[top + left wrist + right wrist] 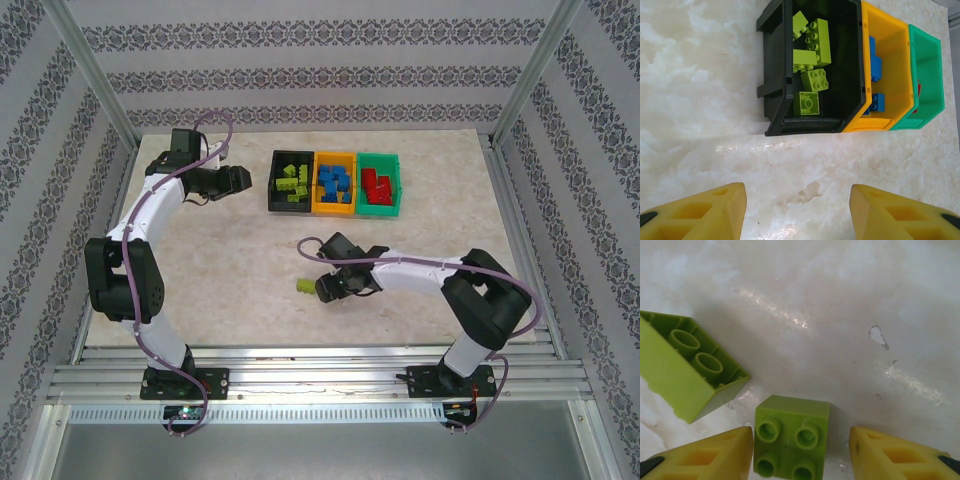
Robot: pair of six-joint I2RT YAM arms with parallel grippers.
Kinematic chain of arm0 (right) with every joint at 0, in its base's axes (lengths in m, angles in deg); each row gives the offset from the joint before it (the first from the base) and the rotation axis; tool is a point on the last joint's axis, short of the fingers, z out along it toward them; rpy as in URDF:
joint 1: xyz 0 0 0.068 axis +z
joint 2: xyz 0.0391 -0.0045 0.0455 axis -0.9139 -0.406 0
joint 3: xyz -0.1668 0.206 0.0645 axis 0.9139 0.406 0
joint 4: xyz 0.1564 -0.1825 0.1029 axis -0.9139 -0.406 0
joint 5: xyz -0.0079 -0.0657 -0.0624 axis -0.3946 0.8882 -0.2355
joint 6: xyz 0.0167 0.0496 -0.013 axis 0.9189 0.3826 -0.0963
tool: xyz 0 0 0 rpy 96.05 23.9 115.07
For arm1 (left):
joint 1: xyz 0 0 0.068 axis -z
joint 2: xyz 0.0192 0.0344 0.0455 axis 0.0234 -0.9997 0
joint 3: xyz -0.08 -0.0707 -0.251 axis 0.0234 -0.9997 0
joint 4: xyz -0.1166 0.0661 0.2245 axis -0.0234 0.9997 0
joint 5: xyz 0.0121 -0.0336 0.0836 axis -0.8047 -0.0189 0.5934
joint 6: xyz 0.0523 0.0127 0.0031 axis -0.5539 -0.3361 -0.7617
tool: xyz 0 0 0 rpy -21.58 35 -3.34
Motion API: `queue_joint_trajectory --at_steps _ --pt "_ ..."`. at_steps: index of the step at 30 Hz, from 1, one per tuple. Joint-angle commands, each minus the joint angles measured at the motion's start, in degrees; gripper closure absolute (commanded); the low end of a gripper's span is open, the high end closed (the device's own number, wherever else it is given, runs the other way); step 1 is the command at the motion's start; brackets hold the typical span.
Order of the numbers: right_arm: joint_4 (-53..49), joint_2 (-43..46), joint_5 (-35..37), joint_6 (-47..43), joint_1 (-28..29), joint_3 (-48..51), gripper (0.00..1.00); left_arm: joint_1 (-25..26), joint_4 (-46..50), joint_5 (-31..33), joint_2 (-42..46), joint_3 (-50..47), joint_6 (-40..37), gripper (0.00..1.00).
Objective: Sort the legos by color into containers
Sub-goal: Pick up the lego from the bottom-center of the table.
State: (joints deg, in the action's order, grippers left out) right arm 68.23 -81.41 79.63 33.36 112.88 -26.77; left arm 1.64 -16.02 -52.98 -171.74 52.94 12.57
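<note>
The right gripper is spread around a small lime brick near the table's front edge. Squeeze its flat sides gently. The left gripper is spread too.

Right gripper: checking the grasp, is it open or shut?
Open: right gripper fingers stand apart, lime brick between them, gap on one side.

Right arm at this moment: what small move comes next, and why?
Likely close the right gripper on the small green brick: it sits studs-up between the open jaws, apart from the bigger tipped green brick, and belongs in the black bin.
</note>
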Motion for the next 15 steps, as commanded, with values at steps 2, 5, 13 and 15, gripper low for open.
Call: queue_joint_trajectory --at_steps 2,5,13,15 --pt "-1.27 -1.67 1.87 -0.42 1.49 -2.61 0.46 -0.38 -1.85 -1.14 0.79 -0.55 0.42 0.43" --pt "-1.64 -2.75 2.01 -0.44 1.60 -3.03 0.48 -0.41 -1.77 -1.03 0.87 -0.54 0.32 0.43" --pt "-1.21 -2.93 2.72 0.71 1.95 -2.70 0.62 -0.39 -1.77 -1.29 0.89 -0.56 0.27 0.43" --pt "-1.48 -2.60 2.77 0.70 1.95 -3.02 0.64 -0.45 -1.77 -1.32 0.98 -0.57 0.25 0.43"
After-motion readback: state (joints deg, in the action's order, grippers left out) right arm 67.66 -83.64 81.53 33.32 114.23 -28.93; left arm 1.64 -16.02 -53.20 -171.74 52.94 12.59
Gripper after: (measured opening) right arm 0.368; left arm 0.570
